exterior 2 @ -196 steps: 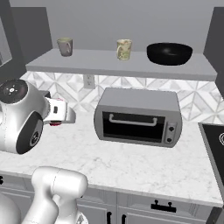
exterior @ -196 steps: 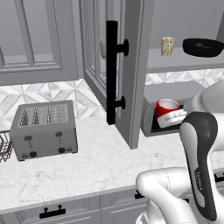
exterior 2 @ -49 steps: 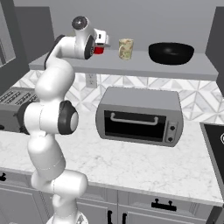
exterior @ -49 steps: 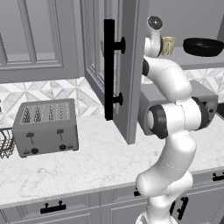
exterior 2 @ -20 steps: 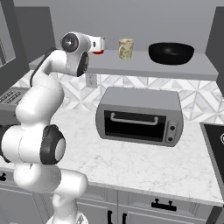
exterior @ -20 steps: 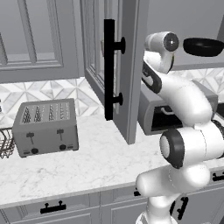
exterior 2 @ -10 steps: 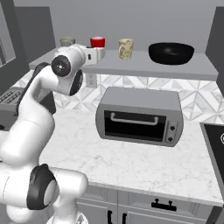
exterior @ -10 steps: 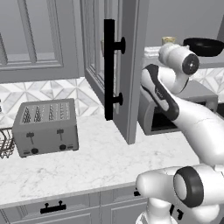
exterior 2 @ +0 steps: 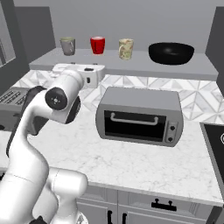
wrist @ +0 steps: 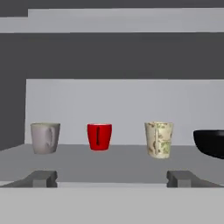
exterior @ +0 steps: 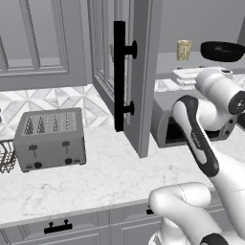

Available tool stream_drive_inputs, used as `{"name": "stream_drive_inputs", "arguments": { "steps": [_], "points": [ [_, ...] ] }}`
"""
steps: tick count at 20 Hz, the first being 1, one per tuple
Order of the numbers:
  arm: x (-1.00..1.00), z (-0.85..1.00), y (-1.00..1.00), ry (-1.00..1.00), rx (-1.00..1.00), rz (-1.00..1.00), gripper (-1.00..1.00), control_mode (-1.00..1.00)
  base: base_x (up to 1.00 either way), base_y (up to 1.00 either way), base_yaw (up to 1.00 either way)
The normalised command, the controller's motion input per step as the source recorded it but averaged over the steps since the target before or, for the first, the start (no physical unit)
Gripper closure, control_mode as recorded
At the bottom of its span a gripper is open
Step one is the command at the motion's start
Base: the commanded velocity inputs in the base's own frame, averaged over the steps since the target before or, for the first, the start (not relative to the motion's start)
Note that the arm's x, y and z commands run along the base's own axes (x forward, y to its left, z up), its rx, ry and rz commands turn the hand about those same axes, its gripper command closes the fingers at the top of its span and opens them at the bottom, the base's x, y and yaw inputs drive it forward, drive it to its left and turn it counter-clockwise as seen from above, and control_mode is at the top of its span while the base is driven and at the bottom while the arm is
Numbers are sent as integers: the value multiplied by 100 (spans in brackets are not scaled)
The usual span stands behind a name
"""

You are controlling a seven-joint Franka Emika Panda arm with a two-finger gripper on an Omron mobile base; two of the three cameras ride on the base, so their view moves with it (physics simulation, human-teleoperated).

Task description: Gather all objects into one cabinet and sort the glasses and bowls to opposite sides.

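Note:
On the shelf (exterior 2: 140, 64) of the open cabinet stand a grey mug (exterior 2: 68, 45), a red mug (exterior 2: 97, 45), the pale tumbler (exterior 2: 125, 48) and the wide black bowl (exterior 2: 171, 53), in that order from left to right. The hand view shows the same row: grey mug (wrist: 45, 138), red mug (wrist: 99, 136), tumbler (wrist: 159, 139), bowl (wrist: 211, 147) cut by the right edge. My gripper (wrist: 113, 179) is open and empty, a little below the shelf's level and back from it, facing the red mug. The gripper (exterior 2: 94, 74) hangs left of the toaster oven. The cabinet door (exterior: 143, 72) stands open.
A grey toaster oven (exterior 2: 140, 116) sits on the marble counter (exterior 2: 144, 162) under the shelf. A toaster (exterior: 50, 139) stands at the left, with a wire rack (exterior: 5, 155) beside it. The door's long black handle (exterior: 119, 76) juts out left of my arm.
My hand has drawn back from the shelf and dropped lower. The red mug stays standing on the shelf between the grey mug and the tumbler.

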Motion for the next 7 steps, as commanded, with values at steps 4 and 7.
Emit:
{"name": "stream_drive_inputs", "arguments": {
  "steps": [4, 7],
  "points": [
    [-100, -50, -31, 1, 0, 0, -100, -100, 0, 0, 0],
    [-100, -74, -30, 7, 0, 0, -100, -100, 0, 0, 0]
  ]
}}
